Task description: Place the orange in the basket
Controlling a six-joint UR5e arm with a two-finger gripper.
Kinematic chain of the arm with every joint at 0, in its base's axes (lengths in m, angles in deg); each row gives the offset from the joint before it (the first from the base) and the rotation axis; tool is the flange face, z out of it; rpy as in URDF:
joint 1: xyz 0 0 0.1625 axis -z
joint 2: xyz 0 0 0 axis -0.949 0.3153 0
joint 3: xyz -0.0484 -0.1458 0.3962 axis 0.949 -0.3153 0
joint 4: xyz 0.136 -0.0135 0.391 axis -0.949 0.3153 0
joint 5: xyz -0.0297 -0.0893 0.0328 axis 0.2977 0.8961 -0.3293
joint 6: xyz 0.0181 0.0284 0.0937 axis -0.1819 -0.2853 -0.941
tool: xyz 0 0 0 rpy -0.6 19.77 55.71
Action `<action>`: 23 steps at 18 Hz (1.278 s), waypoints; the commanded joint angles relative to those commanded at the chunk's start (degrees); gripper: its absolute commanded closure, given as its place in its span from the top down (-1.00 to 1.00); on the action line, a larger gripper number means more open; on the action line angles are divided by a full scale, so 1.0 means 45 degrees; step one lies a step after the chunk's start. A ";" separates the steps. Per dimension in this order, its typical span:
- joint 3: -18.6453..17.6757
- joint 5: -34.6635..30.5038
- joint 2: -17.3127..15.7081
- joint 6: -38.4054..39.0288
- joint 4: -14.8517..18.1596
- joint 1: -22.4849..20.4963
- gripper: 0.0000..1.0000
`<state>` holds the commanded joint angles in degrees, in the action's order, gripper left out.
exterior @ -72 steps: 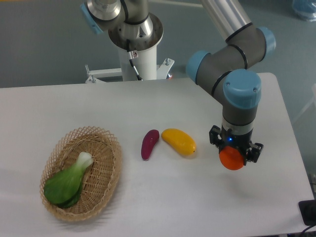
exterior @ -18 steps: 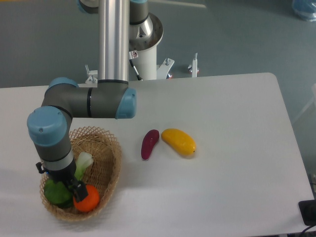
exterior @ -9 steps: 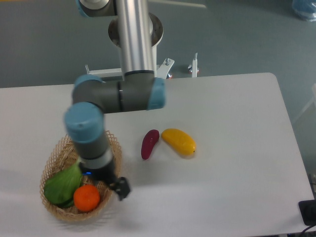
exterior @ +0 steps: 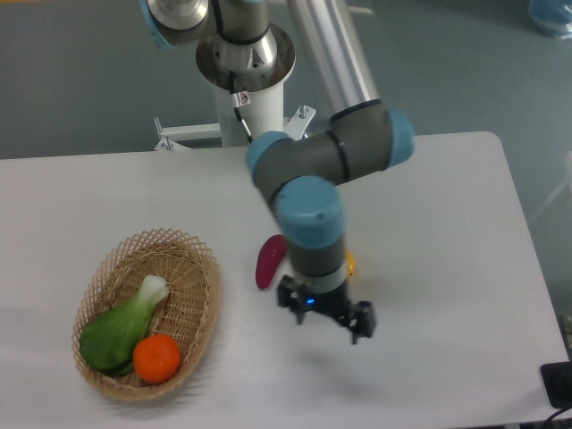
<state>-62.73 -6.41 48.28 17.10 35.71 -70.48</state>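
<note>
The orange (exterior: 157, 358) lies inside the woven wicker basket (exterior: 201, 295) at the front left of the table, beside a green leafy vegetable (exterior: 121, 329). My gripper (exterior: 323, 315) hangs over the middle of the table, well to the right of the basket. Its fingers stand apart with nothing between them, so it is open. The arm's wrist above it covers most of the yellow mango-shaped fruit (exterior: 350, 264).
A purple oblong vegetable (exterior: 270, 261) lies just left of the gripper. The arm's base (exterior: 246, 67) stands behind the table's far edge. The table's right edge runs near x 600.
The orange was carried from the right side to the basket and let go there. Since half a second ago the empty gripper has swung right, away from the basket to the table's middle.
</note>
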 joint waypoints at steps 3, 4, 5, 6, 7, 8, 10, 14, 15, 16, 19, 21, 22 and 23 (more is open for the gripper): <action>-0.0255 0.0059 -0.0178 -0.1292 0.0000 -0.0821 1.00; -0.0236 0.0136 -0.0178 -0.1527 -0.0019 -0.0959 1.00; -0.0216 0.0330 -0.0178 -0.1781 -0.0019 -0.1134 1.00; -0.0216 0.0487 -0.0178 -0.2073 -0.0019 -0.1349 1.00; -0.0216 0.0605 -0.0197 -0.2366 0.0000 -0.1525 1.00; -0.0216 0.0703 -0.0236 -0.2601 0.0020 -0.1681 1.00; -0.0236 0.0898 -0.0295 -0.2953 0.0039 -0.1974 1.00; -0.0236 0.0879 -0.0373 -0.3637 0.0371 -0.2268 1.00; -0.0197 0.0821 -0.0373 -0.3639 0.0391 -0.2269 1.00; -0.0235 0.0801 -0.0373 -0.3677 0.0410 -0.2269 1.00; -0.0197 0.0937 -0.0353 -0.3678 0.0391 -0.2269 1.00; -0.0197 0.0957 -0.0373 -0.3678 0.0371 -0.2269 1.00; -0.0274 0.0861 -0.0334 -0.3658 0.0294 -0.2230 1.00; -0.0333 0.0879 -0.0334 -0.3677 0.0255 -0.2230 1.00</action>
<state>-64.23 -2.45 46.77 0.55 36.86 -80.52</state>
